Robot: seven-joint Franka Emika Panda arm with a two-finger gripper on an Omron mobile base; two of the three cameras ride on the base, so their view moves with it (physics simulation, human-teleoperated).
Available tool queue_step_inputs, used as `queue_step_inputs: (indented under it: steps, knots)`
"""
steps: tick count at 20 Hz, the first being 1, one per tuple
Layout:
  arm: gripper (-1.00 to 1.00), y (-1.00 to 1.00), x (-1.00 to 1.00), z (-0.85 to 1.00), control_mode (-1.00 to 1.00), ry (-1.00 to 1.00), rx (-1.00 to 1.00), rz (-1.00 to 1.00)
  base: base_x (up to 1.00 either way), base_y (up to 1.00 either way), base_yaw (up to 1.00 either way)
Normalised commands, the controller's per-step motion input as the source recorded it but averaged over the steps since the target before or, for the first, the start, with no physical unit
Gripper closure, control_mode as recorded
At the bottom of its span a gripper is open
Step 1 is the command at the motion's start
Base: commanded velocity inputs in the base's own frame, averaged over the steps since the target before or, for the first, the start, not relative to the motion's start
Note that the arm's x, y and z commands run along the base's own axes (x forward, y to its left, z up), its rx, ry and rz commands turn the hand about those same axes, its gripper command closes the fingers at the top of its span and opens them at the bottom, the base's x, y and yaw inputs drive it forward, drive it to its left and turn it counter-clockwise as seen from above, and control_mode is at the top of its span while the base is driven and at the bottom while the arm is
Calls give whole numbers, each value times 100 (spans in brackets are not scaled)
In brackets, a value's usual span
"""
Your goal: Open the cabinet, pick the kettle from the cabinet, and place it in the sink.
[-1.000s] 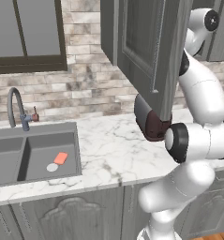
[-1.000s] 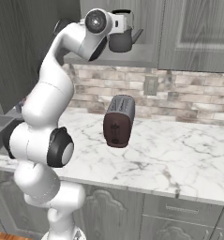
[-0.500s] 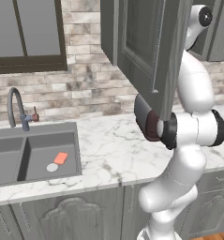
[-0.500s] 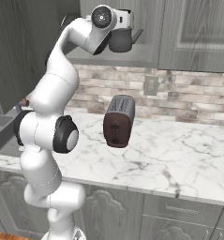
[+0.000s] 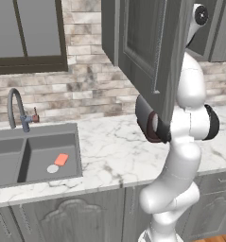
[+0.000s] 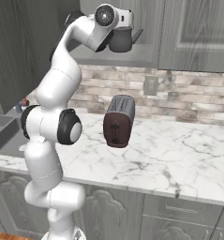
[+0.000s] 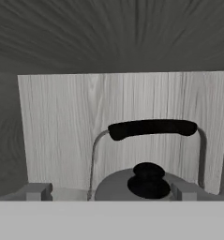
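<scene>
The grey wood-grain cabinet (image 6: 146, 54) stands open, its door (image 5: 150, 52) swung out over the counter. Inside on the shelf sits the kettle (image 6: 123, 41), dark grey with a black handle (image 7: 153, 129) and a black knob (image 7: 148, 180). My gripper (image 7: 111, 193) is open just above and in front of the kettle, one fingertip on each side of its top, touching nothing. In the right base view the white hand (image 6: 117, 18) hovers over the kettle. The dark double-basin sink (image 5: 43, 142) lies at the left of the marble counter.
A dark grey-and-maroon toaster (image 6: 119, 121) stands on the counter below the cabinet, partly behind the open door in the left base view. A gooseneck faucet (image 5: 16, 109) rises behind the sink. An orange sponge (image 5: 61, 159) lies in the right basin. A dark-framed window (image 5: 27, 35) is above.
The arm's elbow and lower links have swung round while the hand moved up and forward toward the kettle. The kettle has not moved and the jaws remain wide.
</scene>
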Motion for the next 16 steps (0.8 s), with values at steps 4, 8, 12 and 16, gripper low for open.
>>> queue_step_inputs:
  steps: [4,8,12,16]
  knots:
    - [-100,0,34,-2,-100,0,0,0,0,0,0]
    - [-100,0,32,0,-100,0,0,0,0,0,0]
    - [-100,2,32,0,-100,0,0,0,0,0,0]
    - [-100,0,32,0,-100,0,0,0,0,0,0]
